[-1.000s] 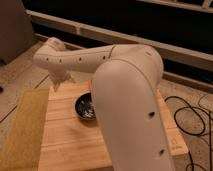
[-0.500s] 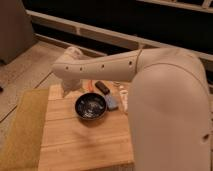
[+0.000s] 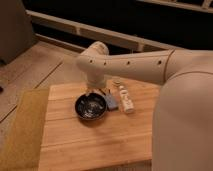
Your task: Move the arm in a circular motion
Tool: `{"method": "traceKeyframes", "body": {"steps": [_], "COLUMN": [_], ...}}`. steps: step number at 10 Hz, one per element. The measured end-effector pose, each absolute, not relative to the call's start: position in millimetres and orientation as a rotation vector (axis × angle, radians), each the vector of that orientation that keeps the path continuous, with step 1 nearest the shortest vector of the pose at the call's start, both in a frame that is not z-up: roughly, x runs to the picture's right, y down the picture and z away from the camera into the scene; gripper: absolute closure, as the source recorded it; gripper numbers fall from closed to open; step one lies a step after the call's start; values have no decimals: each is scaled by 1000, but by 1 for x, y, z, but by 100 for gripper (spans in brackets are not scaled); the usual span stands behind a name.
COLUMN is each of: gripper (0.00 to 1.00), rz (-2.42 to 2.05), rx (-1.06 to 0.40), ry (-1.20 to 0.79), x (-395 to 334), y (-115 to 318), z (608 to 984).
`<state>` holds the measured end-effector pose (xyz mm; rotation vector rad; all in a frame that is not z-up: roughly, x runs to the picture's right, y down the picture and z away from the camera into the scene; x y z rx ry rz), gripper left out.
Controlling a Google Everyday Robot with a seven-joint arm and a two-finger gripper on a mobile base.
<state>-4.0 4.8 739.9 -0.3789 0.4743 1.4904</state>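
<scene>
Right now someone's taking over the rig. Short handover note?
The claw is at the arm's tip, pointing down high above the dark bowl.
The arm reaches in from the right foreground over the wooden table, then bends down.
A blue object and a white bottle lie beside the bowl.
Done: in the last second the tip swept from picture-left to the bowl, so circling is underway.
Left: a full circle isn't confirmed. Probably keep circling, staying clear of the bowl.

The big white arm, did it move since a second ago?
Yes. The arm swung rightward: its bend was left of the bowl, now it is above it. The pincer hangs high above the bowl.
</scene>
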Motion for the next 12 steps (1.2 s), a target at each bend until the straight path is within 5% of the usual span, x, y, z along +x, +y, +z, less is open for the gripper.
{"method": "traceKeyframes", "body": {"steps": [6,12], "gripper": [35,35], "rz": [1427,1126], "rx": [-262,-332], "ry": [561,411], "x": [34,-104], "y": [-82,-98], "z": [756,777]}}
